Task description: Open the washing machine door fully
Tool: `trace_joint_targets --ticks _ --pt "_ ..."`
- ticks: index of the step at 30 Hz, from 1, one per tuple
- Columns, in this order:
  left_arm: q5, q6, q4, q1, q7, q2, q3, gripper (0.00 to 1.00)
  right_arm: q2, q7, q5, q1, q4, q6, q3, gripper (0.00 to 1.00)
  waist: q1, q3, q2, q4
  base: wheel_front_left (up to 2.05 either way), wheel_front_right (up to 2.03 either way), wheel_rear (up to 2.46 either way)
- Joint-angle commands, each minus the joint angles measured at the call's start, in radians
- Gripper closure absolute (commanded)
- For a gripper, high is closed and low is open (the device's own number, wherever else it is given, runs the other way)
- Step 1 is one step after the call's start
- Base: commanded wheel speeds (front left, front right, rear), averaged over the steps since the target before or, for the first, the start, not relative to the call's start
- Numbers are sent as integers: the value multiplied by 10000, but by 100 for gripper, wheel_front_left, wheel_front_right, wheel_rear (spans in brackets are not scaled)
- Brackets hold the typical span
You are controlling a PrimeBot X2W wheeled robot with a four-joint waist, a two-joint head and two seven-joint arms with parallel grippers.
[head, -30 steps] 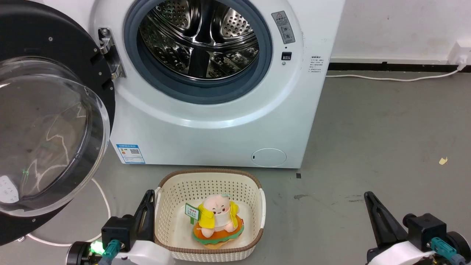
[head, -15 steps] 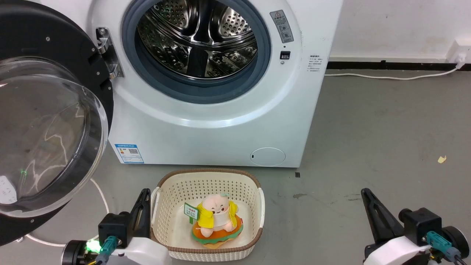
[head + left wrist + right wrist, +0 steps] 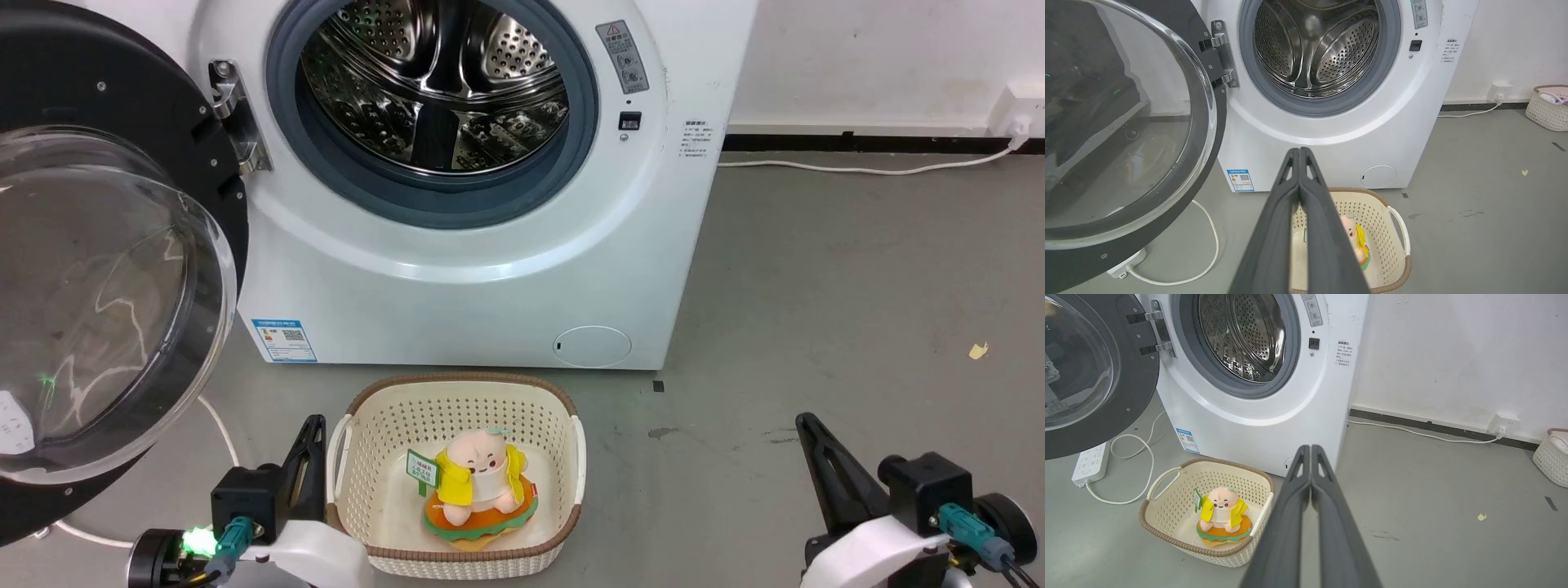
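Door: the washing machine door (image 3: 98,278) stood swung wide on its hinge (image 3: 233,106) to the robot's left, glass bowl bulging outward.
Machine: the washing machine (image 3: 457,269) had its steel drum (image 3: 433,82) uncovered.
In front: a cream basket (image 3: 457,384) sat on the floor just before the machine, with a plush toy (image 3: 480,482) inside.
Under the door: a power strip (image 3: 1090,463) and a white cable (image 3: 224,425) lay on the floor.
Left gripper (image 3: 1299,150): low, just beside the basket's left edge, jaws pressed together, empty.
Right gripper (image 3: 1310,447): low, well right of the basket, jaws pressed together, empty.
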Motion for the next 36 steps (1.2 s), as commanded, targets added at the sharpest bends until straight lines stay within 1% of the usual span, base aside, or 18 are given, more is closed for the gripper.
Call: trace_joint_targets --ticks 1,7,36 --pt "141 -59 -59 -142 64 -104 83 100 47 53 -108 -165 -47 -7 30 100 0 3 0 -5 0 0 0" --pt "262 -145 -103 -159 175 -187 220 100 49 147 -151 -218 -57 -7 58 100 0 12 0 -20 0 0 0" --pt "262 -145 -103 -159 175 -187 220 100 49 147 -151 -218 -57 -7 58 100 0 12 0 -20 0 0 0"
